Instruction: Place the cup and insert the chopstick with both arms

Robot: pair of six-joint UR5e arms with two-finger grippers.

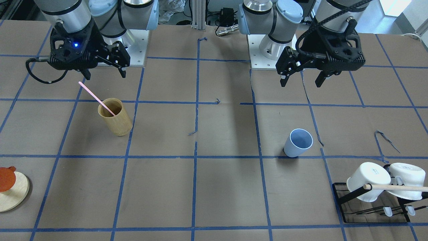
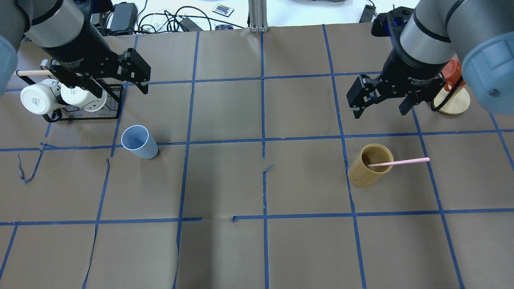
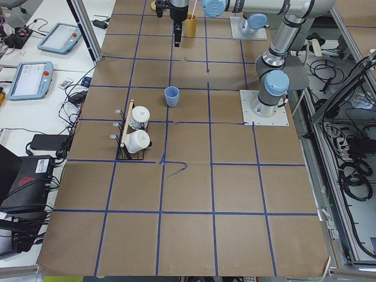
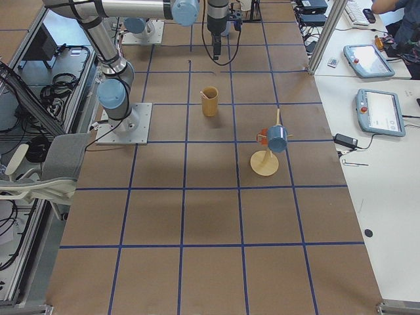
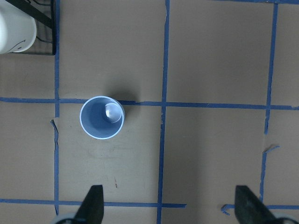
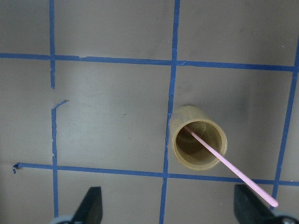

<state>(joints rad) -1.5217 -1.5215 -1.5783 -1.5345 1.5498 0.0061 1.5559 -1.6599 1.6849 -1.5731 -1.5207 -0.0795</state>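
The lower end of the pink chopstick (image 2: 397, 162) is hidden inside the bamboo cup (image 2: 369, 166). The left arm covers part of the mug rack (image 2: 92, 118). The front view's edge crops the red mug (image 1: 6, 179).

Blue cup (image 3: 171, 96) sits upright on the surface (image 3: 235, 194), well apart from the tan cup (image 3: 190, 26); white-mug rack (image 3: 134, 136) sits toward the operator-side edge.
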